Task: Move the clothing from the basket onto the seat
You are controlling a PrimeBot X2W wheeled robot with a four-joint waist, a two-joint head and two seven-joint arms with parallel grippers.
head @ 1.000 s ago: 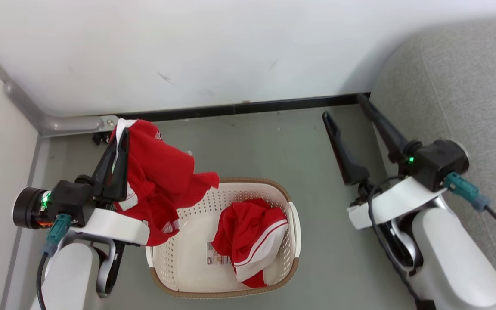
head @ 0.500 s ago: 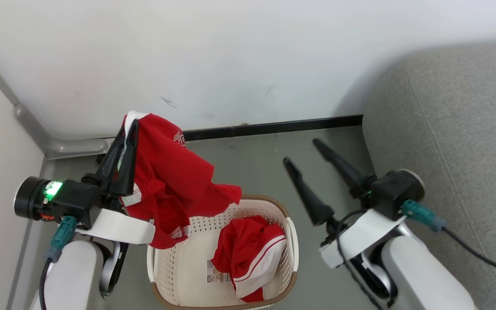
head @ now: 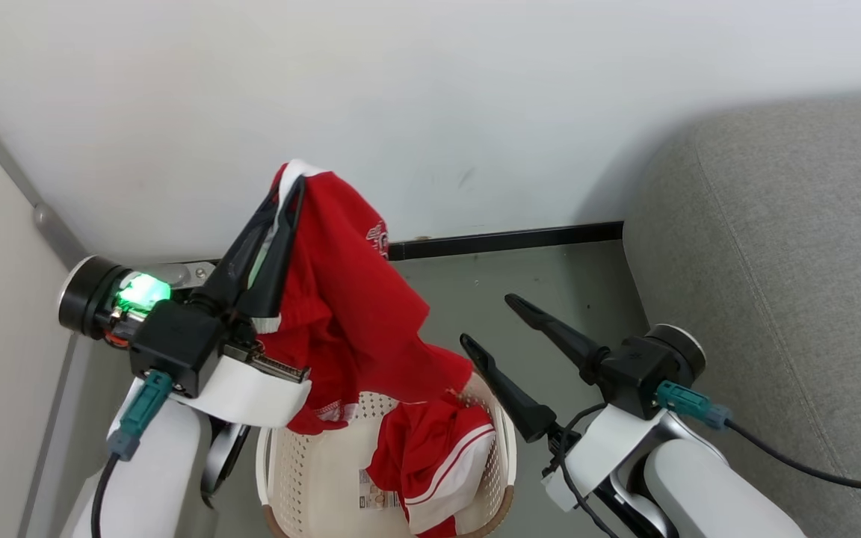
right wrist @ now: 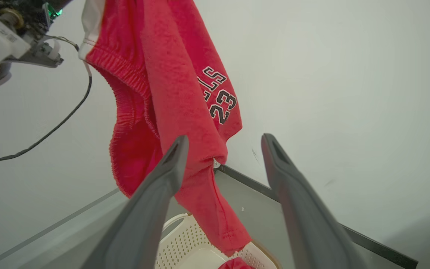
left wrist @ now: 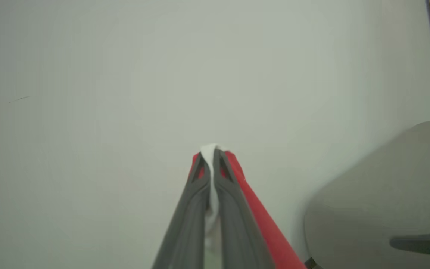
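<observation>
Our left claw [head: 292, 181] is pinched fully together on the white-trimmed edge of a red garment [head: 348, 299], holding it up in front of the pale wall [head: 475, 90]. In the left wrist view the white trim pokes out between the two closed fingers [left wrist: 231, 216], and red cloth runs down their right side. From the fingertips the garment hangs down and to this claw's right, and its lowest hem reaches the far rim of the basket [head: 281, 463] beneath; we cannot tell whether the hem touches the rim. Inside the basket, below and to the right of the left claw, a second red garment [head: 430, 456] with white stripes lies crumpled beside a barcode sticker [head: 374, 497].

Our right claw [head: 486, 319] is spread wide and has hold of nothing. It sits just right of the hanging cloth, above the basket's right rim. In the right wrist view the number 23 on the raised garment shows beyond its fingers. Further right of this claw, past a strip of grey-green floor [head: 550, 269], is the grey seat [head: 774, 284].
</observation>
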